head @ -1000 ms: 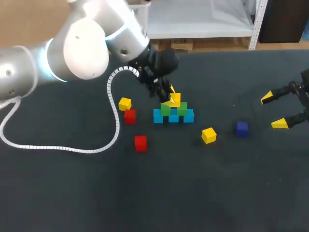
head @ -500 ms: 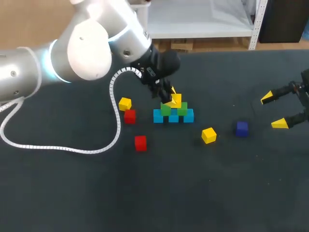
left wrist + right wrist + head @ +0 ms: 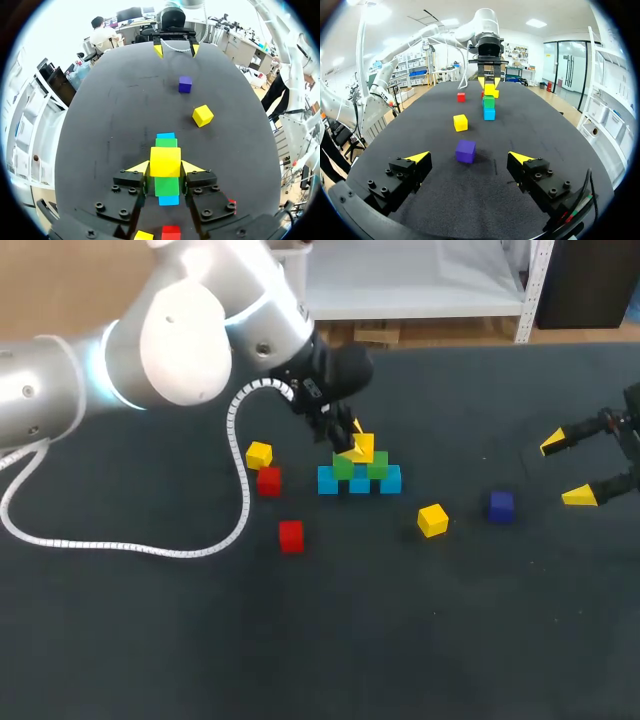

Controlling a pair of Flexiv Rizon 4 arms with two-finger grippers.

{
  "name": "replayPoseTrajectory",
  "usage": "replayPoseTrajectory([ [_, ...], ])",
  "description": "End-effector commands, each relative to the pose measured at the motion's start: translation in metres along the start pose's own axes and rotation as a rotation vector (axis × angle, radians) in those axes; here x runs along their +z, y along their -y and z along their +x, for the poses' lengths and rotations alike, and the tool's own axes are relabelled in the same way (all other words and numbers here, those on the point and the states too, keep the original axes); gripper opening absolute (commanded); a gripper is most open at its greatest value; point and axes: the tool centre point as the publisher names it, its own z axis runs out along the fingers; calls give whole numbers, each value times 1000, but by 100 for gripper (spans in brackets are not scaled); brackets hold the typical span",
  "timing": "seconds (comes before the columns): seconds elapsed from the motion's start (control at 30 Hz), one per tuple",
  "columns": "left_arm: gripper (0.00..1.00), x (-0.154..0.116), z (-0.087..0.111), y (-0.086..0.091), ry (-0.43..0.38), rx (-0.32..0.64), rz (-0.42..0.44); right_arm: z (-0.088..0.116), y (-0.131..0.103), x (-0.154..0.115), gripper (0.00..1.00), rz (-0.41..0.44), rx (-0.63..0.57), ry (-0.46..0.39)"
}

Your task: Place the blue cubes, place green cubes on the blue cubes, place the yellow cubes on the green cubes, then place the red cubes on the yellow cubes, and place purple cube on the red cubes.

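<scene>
Dark matte tabletop (image 3: 150,640) spreads under both arms. A little right of its middle stands a small stack. It has a row of three light blue plastic cubes (image 3: 360,483), two green plastic cubes (image 3: 377,466) resting on them, and a yellow plastic cube (image 3: 364,448) sitting across the two green ones. The left gripper (image 3: 348,443) is clamped on that yellow cube. In the left wrist view its fingers (image 3: 139,168) press against two opposite faces, and the cube's underside looks to be down on the green layer.

The right gripper (image 3: 572,470) hangs at the table's right side, spread wide and holding nothing. A dark purple plastic cube (image 3: 501,505) lies near it, to its left.

Left of the stack, a second yellow cube (image 3: 259,454) sits just beside a red plastic cube (image 3: 268,480), and another red cube (image 3: 291,535) lies nearer. A third yellow cube (image 3: 432,519) lies to the near right of the stack.

These blocks look light, rigid and smooth-faced, so a modest squeeze should be enough. The best hold is on two flat parallel sides, fingers square to them and above the layer below. Nothing binds the stack, so a sideways drag on release would likely shift it. The fingers should part evenly, then lift straight up.
</scene>
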Motion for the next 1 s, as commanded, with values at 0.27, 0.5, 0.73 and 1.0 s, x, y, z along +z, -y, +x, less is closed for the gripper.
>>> replayPoseTrajectory([
  [0.27, 0, 1, -1, 0, -7, -7, 4, 0, 0, 0, 100, 0, -1, 1],
  [0.5, 0, 1, 0, 0, -10, -11, 2, 0, 0, 0, 100, 0, -1, 1],
  [0.73, 0, 1, 1, 1, -12, -15, 3, 0, 0, 0, 100, 0, -1, 1],
  [1.0, 0, 2, 1, 1, -10, -19, 3, 0, 0, 0, 100, 0, -1, 1],
])
